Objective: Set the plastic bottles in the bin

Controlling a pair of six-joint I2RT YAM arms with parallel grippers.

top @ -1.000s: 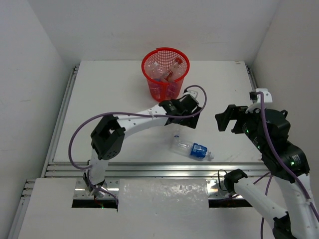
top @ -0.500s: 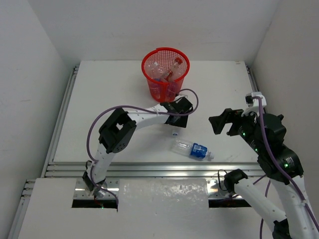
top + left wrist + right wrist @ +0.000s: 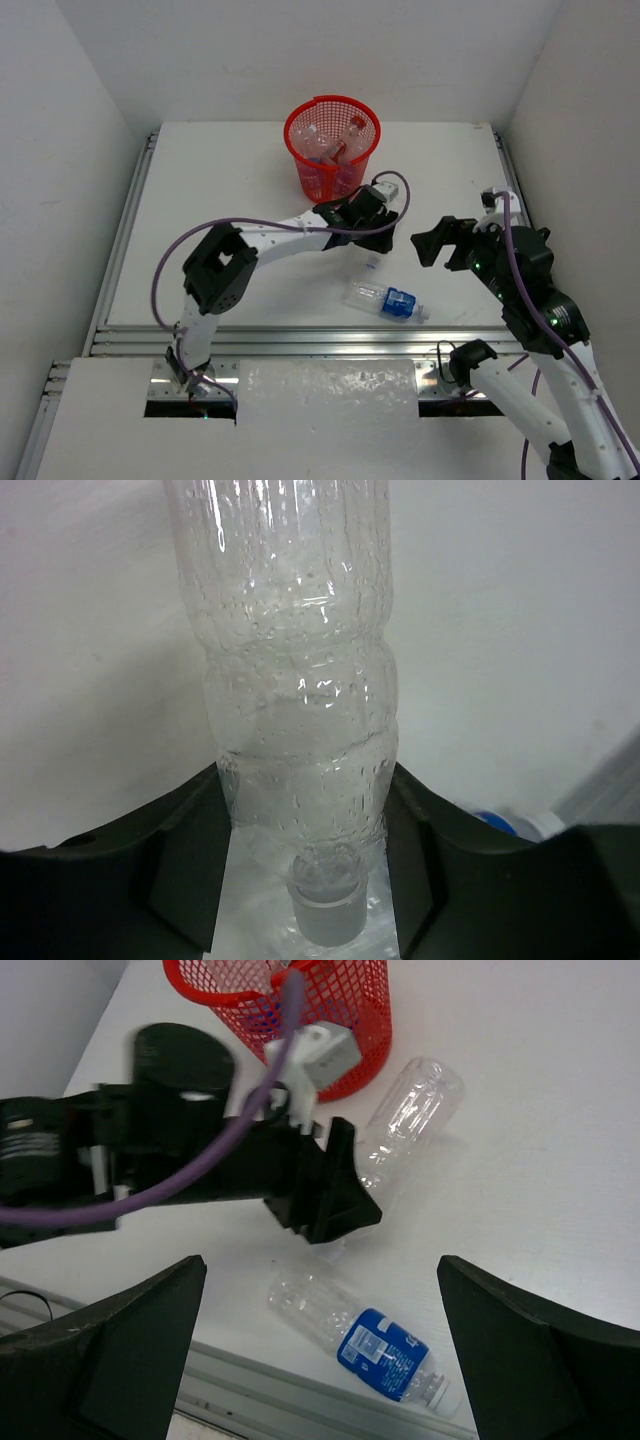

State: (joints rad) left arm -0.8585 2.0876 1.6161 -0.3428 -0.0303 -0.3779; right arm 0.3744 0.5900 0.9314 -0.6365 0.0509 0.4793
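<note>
- L gripper: jaws closed narrow on an unlabelled clear bottle, one finger each side, pinching just above the neck. Cap end points back toward the wrist and the body sticks out past the fingertips.
- Rt wrist view: same bottle runs at an angle from the L gripper toward the foot of the bin, its far end close by the bin's base. Can't tell if it rests on the desk or is just off it.
- R gripper: jaws spread wide, nothing between them, touching nothing. It hangs above the desk to the right of the L gripper, apart from it.
- Blue-label bottle: lying on its side on the desk near the front edge, cap to the right, between the two arms and nearer the front than both grippers. No gripper touches it.
- Bin: red mesh, upright at the back centre of the desk, w/ several bottles inside, one w/ a reddish label; exact count unclear.
</note>
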